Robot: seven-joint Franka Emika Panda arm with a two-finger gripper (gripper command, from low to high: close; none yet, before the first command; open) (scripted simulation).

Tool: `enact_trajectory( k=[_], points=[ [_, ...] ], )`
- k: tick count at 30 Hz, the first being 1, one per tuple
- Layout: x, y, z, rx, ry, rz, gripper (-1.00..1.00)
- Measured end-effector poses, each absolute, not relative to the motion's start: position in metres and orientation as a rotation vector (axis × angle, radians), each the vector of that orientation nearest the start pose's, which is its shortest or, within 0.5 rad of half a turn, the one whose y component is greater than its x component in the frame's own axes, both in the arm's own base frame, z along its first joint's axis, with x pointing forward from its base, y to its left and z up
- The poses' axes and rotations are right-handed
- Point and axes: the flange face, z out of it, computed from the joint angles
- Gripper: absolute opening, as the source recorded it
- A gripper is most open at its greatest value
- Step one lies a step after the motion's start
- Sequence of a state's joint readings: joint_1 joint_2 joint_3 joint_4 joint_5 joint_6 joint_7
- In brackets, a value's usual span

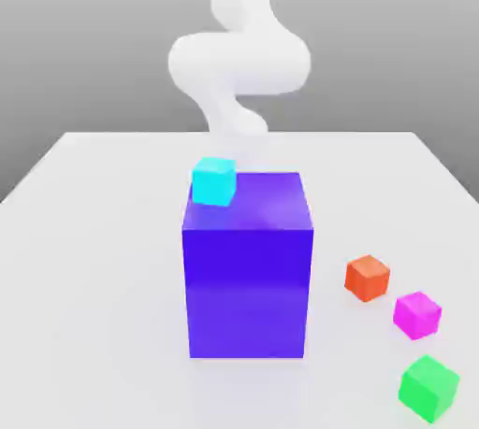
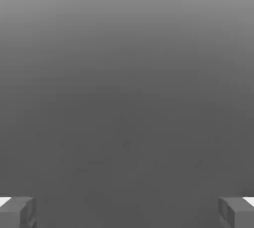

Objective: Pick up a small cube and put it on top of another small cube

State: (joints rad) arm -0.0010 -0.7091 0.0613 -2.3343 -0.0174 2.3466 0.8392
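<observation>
Hanging spread wide, the gripper grips nothing — magenta small cube (just beside green cube) awaits pickup.

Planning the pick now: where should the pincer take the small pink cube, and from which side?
Probably from above, closing on two opposite vertical faces of the pink cube. It sits flat on the table, apart from the orange cube and green cube, leaving finger room.
</observation>
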Motion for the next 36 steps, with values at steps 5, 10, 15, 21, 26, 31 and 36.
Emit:
enact_trajectory(
  k=[5,10,15,21,26,31,36],
  points=[
    [0.428,0.092,0.561,-2.694,0.983,-0.803,0.0],
    [0.441,0.149,0.453,-2.842,0.908,-0.629,0.0],
    [0.422,0.201,0.348,-2.962,0.804,-0.429,0.0],
    [0.355,0.259,0.238,-3.064,0.63,-0.152,0.0],
    [0.318,0.275,0.179,-3.081,0.58,-0.007,0.0],
    [0.316,0.276,0.138,-3.083,0.578,0.0,0.0],
    [0.316,0.275,0.13,-3.084,0.576,0.0,-1.0]
  ],
)
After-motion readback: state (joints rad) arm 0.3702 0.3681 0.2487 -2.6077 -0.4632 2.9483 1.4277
